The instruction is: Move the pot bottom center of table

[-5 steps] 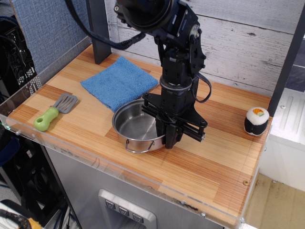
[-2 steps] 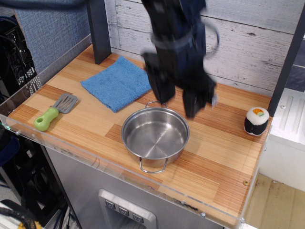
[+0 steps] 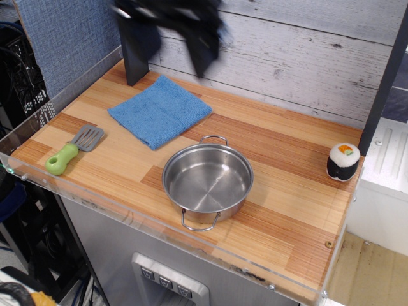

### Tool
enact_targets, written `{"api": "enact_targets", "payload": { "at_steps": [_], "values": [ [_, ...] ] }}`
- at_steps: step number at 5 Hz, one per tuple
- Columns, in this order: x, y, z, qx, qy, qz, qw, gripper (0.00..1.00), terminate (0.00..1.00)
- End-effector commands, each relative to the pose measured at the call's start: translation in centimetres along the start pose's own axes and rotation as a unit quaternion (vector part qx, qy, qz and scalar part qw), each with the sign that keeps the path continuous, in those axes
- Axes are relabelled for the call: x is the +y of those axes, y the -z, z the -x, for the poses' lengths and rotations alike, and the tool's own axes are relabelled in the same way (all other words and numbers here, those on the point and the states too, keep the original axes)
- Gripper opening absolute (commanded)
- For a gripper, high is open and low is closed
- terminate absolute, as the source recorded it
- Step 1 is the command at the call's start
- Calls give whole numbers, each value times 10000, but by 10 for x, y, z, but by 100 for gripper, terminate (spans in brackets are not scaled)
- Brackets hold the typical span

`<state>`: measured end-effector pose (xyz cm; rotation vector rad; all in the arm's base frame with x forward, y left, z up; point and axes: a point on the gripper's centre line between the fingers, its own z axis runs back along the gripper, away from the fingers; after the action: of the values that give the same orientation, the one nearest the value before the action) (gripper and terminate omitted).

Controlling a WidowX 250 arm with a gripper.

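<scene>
The shiny steel pot stands empty and upright near the front middle of the striped wooden table, one wire handle toward the front edge and one toward the back. My gripper is blurred high at the top left, far above and behind the pot, over the blue cloth. Its two dark fingers hang apart with nothing between them.
A blue cloth lies at the back left. A green-handled spatula rests near the left edge. A sushi toy stands at the right edge. A dark post rises at the back left corner.
The gripper let go of the pot, rose, and swung up and to the back left. The pot shifted slightly toward the front right and now sits free.
</scene>
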<state>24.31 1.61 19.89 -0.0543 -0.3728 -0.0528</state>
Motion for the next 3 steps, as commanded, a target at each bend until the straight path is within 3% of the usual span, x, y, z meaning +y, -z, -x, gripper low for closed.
{"api": "enact_targets", "payload": {
  "at_steps": [1, 2, 3],
  "values": [
    [32, 11, -3, 1081, 25, 460, 9931, 100, 0],
    [33, 41, -13, 1416, 200, 492, 9885, 100, 0],
    [33, 62, -20, 1565, 300, 252, 9869, 100, 0]
  ]
}}
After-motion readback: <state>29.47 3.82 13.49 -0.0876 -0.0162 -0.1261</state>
